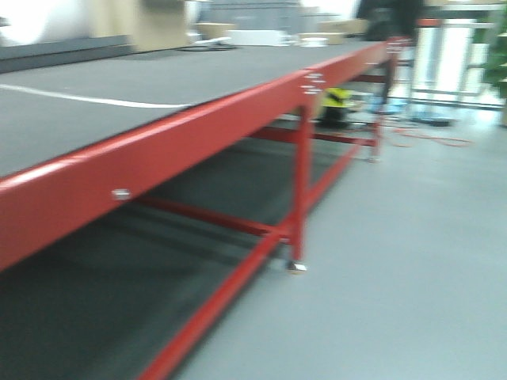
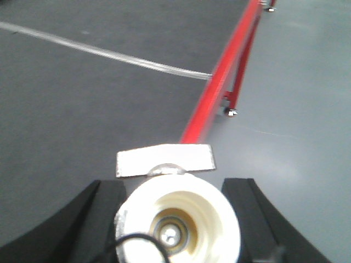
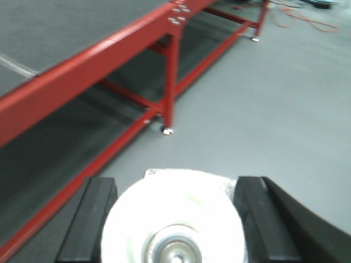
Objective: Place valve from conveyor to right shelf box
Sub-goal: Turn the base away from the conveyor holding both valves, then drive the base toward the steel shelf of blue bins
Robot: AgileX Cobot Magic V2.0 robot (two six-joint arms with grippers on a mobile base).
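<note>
Valve indiscernible; matte grey tabletop, glossy red tubular frame

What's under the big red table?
Under the red table you can see red crossbars, a leg with a small foot, and grey floor in shadow. Far back, something yellow and black shows, too blurry to name. The tabletop hides the rest.
</note>
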